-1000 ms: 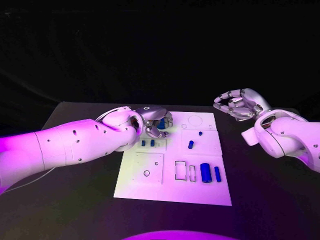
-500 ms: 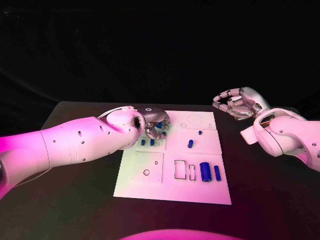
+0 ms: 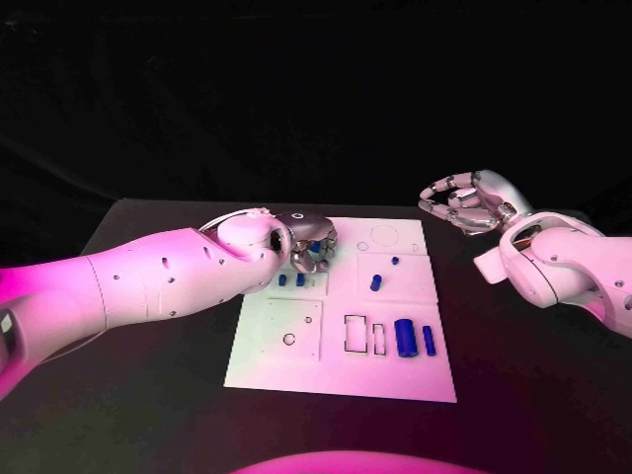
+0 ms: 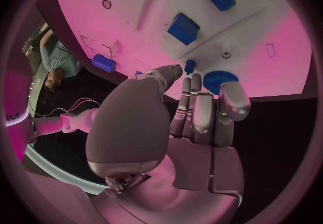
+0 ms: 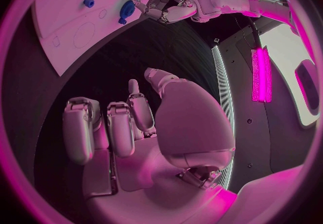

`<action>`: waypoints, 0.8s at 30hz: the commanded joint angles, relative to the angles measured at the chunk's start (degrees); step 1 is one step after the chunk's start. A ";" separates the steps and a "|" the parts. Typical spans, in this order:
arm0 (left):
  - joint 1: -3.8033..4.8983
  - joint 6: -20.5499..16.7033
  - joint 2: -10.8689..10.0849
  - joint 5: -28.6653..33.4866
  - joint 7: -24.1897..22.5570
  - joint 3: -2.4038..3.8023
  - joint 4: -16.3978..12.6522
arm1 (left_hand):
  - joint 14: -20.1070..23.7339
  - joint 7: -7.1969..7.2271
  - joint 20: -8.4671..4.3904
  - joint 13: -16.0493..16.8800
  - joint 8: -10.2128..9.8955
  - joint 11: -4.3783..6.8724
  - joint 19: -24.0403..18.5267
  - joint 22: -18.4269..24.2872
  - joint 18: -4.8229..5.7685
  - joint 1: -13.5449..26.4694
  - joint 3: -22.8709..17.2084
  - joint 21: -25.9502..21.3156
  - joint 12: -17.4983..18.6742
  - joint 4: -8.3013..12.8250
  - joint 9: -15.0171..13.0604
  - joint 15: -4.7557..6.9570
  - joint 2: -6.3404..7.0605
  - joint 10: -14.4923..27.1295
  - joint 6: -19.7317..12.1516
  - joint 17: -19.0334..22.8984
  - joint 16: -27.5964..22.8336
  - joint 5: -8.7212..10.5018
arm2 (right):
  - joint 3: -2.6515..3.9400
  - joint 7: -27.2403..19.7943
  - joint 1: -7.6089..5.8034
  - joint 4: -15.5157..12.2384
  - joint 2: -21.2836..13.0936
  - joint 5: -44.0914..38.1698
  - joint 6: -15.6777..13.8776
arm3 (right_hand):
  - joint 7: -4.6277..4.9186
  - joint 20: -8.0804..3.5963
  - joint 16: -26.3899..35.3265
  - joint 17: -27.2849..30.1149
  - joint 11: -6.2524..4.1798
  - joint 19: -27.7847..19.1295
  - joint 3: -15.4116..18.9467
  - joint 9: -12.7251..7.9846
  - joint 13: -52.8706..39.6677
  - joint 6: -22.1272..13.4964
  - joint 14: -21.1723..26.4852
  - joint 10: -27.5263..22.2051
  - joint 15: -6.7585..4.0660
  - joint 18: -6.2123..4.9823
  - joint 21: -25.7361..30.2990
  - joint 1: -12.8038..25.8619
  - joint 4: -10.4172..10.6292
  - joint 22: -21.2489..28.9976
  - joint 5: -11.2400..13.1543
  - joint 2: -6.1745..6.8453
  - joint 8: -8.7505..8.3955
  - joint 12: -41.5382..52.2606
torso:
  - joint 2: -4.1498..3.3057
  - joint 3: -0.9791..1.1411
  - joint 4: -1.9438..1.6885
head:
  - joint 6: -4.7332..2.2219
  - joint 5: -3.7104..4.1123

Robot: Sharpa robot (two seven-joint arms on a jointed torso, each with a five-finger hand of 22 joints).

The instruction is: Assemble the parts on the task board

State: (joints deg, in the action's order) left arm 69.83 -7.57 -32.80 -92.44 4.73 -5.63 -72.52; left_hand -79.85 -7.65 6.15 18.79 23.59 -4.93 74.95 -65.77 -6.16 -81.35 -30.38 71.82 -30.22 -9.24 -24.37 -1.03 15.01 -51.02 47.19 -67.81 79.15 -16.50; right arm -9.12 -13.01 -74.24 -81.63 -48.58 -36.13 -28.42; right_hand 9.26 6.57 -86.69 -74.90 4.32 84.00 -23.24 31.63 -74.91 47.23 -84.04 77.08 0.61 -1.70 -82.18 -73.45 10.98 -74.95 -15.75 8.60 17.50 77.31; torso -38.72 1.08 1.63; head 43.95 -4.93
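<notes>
The white task board (image 3: 342,370) lies mid-table. My left hand (image 3: 309,245) hovers low over its far left corner, fingers drawn together, and has its thumb and fingertips around a small blue peg right against the board; a blue gear lies just beside them. The same blue gear (image 5: 126,8) sits under my left hand (image 5: 161,3) in the right wrist view. Two blue blocks (image 4: 183,28) stand in the board close by. My right hand (image 3: 466,203) hangs above the table off the board's far right edge, fingers curled in on nothing.
More blue parts are on the board: two short pieces (image 3: 290,280), a peg (image 3: 376,284), a smaller one (image 3: 395,263), and a thick cylinder (image 3: 406,339) beside a thin one (image 3: 429,341). Black table (image 3: 145,395) surrounds the board.
My left hand has sunk a little toward the board's far left corner, and the gear is now mostly hidden under its fingers. The right hand has barely moved.
</notes>
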 commanded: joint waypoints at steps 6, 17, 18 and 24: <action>-0.07 1.36 0.56 -0.36 0.23 0.03 0.82 | -0.54 0.02 -0.15 -0.65 -0.47 0.17 0.76 -0.56 0.40 -0.98 -0.78 0.61 0.71 0.25 0.39 0.30 -0.33 -0.83 0.92 0.04 0.53 0.16 | 0.01 -0.52 0.04 -0.10 0.12 -0.60 0.26 | -0.01 -0.27 0.26 -5.25 0.09 0.63 -0.16 0.09 -0.33 -0.39 -3.50 -0.24 -0.40 -0.55 0.30 0.33 0.16 -8.89 -0.19 0.07 0.21 -0.27 | 0.03 -0.02 0.00 | 0.19 -0.01; -0.22 2.62 1.02 0.00 0.29 0.03 1.77 | -0.63 -0.14 -0.15 -1.23 -0.92 -0.03 0.92 -0.94 0.49 -0.90 -0.90 0.92 1.28 0.35 0.74 0.20 -0.14 -0.74 0.89 0.17 0.66 0.34 | 0.01 -0.50 0.05 -0.14 0.12 -0.60 0.27 | -0.02 -0.28 0.25 -5.30 0.08 0.68 -0.18 0.10 -0.46 -0.37 -3.52 -0.12 -0.40 -0.53 0.24 0.33 0.17 -8.95 -0.21 0.04 0.23 -0.16 | 0.03 -0.02 -0.02 | 0.27 0.19; -0.27 2.70 1.09 0.07 0.25 0.03 1.83 | -0.63 -0.14 -0.15 -1.23 -0.92 -0.03 0.92 -0.94 0.49 -0.90 -0.90 0.92 1.28 0.35 0.74 0.20 -0.14 -0.74 0.89 0.17 0.66 0.34 | 0.01 -0.49 0.05 -0.14 0.12 -0.60 0.27 | -0.02 -0.28 0.25 -5.30 0.08 0.68 -0.18 0.10 -0.46 -0.37 -3.52 -0.12 -0.40 -0.53 0.24 0.33 0.17 -8.95 -0.21 0.04 0.23 -0.16 | 0.02 -0.02 -0.04 | 0.31 0.21; -0.65 2.85 1.37 0.42 0.01 0.03 2.04 | -0.71 -0.07 -0.14 -1.38 -1.05 0.03 1.04 -1.17 0.54 -0.94 -0.97 1.11 1.37 0.40 0.85 0.20 -0.16 -0.87 0.88 0.10 0.76 0.47 | 0.01 -0.47 0.05 -0.16 0.13 -0.60 0.29 | -0.02 -0.28 0.25 -5.30 0.08 0.68 -0.18 0.10 -0.46 -0.37 -3.52 -0.12 -0.40 -0.53 0.24 0.33 0.17 -8.95 -0.21 0.04 0.23 -0.16 | 0.03 -0.02 -0.04 | 0.39 0.22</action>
State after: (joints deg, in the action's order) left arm 69.27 -5.86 -31.61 -92.37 5.02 -5.63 -70.48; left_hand -80.06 -7.66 5.94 17.49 22.92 -4.71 75.57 -66.89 -6.17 -81.64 -31.00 72.73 -29.08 -8.93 -23.57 -0.82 14.72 -51.63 47.93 -67.67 79.65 -16.17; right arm -9.11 -13.04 -74.23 -81.69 -48.50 -36.17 -28.41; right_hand 9.26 6.57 -86.69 -74.95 4.32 84.00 -23.24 31.68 -74.90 47.23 -84.03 77.08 0.61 -1.70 -82.18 -73.45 10.98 -74.93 -15.75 8.60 17.50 77.31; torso -38.69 1.06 1.60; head 44.30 -4.71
